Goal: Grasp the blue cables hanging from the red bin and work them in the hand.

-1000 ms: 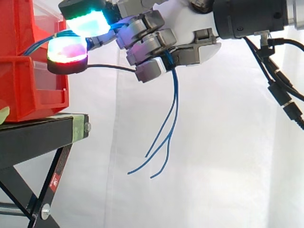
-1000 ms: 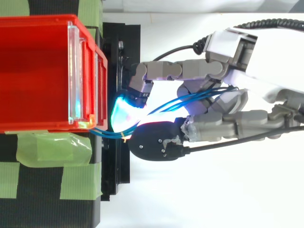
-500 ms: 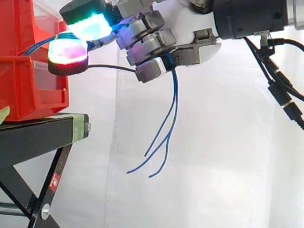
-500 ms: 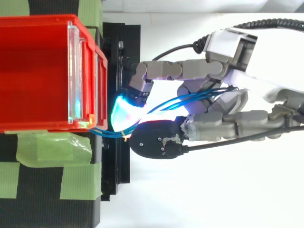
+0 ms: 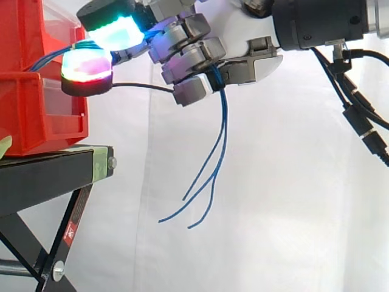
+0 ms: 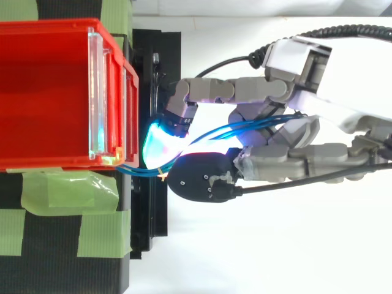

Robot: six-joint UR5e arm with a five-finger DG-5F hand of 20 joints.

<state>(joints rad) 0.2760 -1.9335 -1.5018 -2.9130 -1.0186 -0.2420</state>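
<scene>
Robot hand, grey-jointed with a white body, enters from the right at the height of the upper bin and is closed on the thin blue cables. Its fingers are curled over the strands where they cross the palm, and two extended fingers end in thick glowing fingertip pads, one green and cyan above and one red, magenta and green below. The strands run between these two pads just in front of the bin. Cable condition: several slim, glossy blue strands, bunched close together where the hand grips them. From above they run as a tight, gently curved bundle from the bin's front corner across to the hand. Below the curled fingers the strands leave the hand and hang freely, nearly straight at first, then fanning apart. Three loose ends show, each curving leftward at the bottom, touching nothing and well apart from the stand. Red plastic bin, with a clear front panel, sits to the left, and the cables emerge at its front lower corner. A black metal stand carries the bin, with strips of pale green tape on it. A white curtain forms the backdrop.
</scene>
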